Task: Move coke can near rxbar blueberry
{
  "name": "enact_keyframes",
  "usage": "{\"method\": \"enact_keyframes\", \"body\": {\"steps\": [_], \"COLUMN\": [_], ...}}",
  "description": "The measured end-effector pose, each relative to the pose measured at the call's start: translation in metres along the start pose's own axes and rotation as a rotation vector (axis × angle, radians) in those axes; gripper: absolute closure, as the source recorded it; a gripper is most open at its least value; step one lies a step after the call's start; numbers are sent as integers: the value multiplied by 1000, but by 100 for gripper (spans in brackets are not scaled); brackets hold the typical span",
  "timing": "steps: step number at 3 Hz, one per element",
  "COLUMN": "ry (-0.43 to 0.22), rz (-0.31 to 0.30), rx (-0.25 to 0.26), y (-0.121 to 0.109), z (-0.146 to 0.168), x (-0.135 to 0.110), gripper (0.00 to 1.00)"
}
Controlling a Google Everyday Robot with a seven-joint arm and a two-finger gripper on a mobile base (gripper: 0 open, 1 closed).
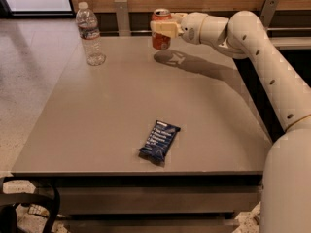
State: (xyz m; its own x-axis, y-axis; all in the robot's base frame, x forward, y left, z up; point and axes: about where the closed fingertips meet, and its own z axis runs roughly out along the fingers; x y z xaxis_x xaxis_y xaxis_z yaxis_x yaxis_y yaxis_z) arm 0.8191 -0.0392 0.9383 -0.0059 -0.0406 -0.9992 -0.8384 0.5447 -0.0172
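The coke can, orange-red with a silver top, hangs upright above the far middle of the grey table; its shadow lies on the tabletop below it. My gripper reaches in from the right and is shut on the can's upper half. The rxbar blueberry, a flat dark navy wrapper with white text, lies near the table's front edge, well in front of the can.
A clear plastic water bottle stands at the table's far left. A wooden wall panel with metal brackets runs behind the table. My white arm spans the right side. Dark gear sits on the floor at lower left.
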Motion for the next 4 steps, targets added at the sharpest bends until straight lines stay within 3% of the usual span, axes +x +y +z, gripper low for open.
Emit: {"method": "enact_keyframes", "body": {"steps": [1,2,3,4], "ry": [6,22,33,58], "rz": [-42,-70,-84,-73], "rx": [48,91,142,181], "y": [11,26,46,74], "z": [-42,-75,-114,-155], "x": [-38,-59,-76,-76], "gripper": [100,100,100,100]}}
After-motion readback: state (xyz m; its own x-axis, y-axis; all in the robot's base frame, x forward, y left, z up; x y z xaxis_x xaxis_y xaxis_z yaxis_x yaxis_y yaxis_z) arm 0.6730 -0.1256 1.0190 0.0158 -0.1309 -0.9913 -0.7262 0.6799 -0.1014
